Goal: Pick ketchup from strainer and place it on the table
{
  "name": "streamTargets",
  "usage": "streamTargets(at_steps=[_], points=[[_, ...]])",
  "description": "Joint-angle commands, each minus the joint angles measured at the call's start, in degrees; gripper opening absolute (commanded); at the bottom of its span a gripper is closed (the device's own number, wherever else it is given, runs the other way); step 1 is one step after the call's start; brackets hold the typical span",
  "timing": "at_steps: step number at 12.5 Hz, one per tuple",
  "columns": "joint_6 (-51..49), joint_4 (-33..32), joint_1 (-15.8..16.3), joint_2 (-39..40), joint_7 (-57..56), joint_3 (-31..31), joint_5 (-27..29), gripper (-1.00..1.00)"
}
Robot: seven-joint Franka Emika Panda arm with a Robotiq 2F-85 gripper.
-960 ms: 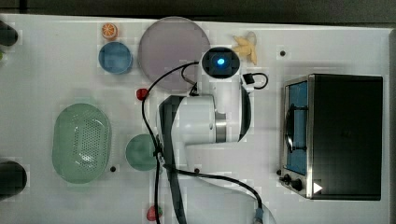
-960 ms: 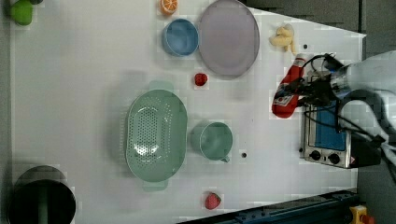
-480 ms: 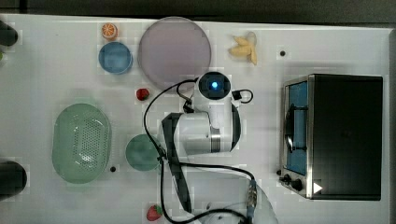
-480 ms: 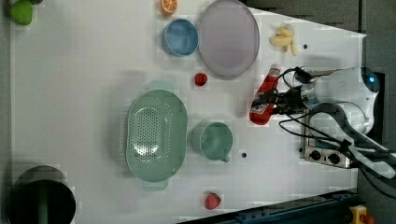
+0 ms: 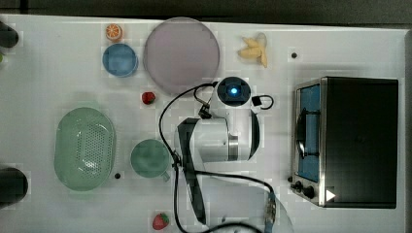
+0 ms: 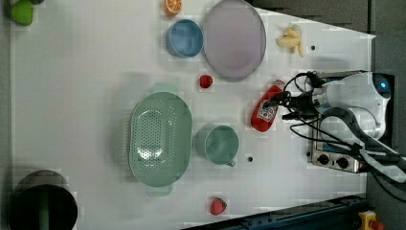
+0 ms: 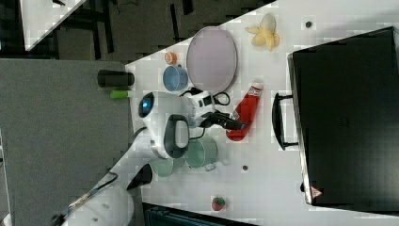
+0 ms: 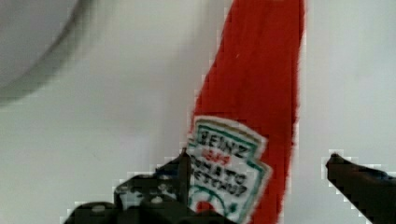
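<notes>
Gripper: the gripper straddles the bottle with its jaws apart. One finger sits against the edge of the label, and the other finger is clear of the red side with white table showing between them. I judge it is not squeezing anything.
Ketchup: the ketchup lies out of the strainer, tilted or flat on the white surface as far as the left view shows. Its cap points toward the banana and its base toward the mug. The gripper sits over the label region, probably because the middle of the body gives the flattest hold.
Task stage: most likely the placing end of the job, since the bottle is down on the table and the grasp looks slack.
Risk: the bottle is rounded, so it may roll when the fingers lift away. A straight rise looks safest.
Mug: a green mug stands just beside the bottle's base, apart from it.
Strawberry: a strawberry lies between the bottle and the strainer's far end, out of the way.
Plate: a grey-lilac plate lies near the cap, not touching it.
Strainer: the strainer sits beyond the mug with nothing in its perforated bowl, well apart from the bottle.
Table: the table has bare room around the bottle, which suits this spot for setting down.
Oven: a black toaster oven stands on the arm's other side, on the top view's right.
</notes>
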Motion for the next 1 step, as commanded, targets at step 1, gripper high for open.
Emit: streamTargets(at_steps=[1], points=[[-6.28,7.12,-0.09,-10.22,-0.99,1.92,1.39,1.00]])
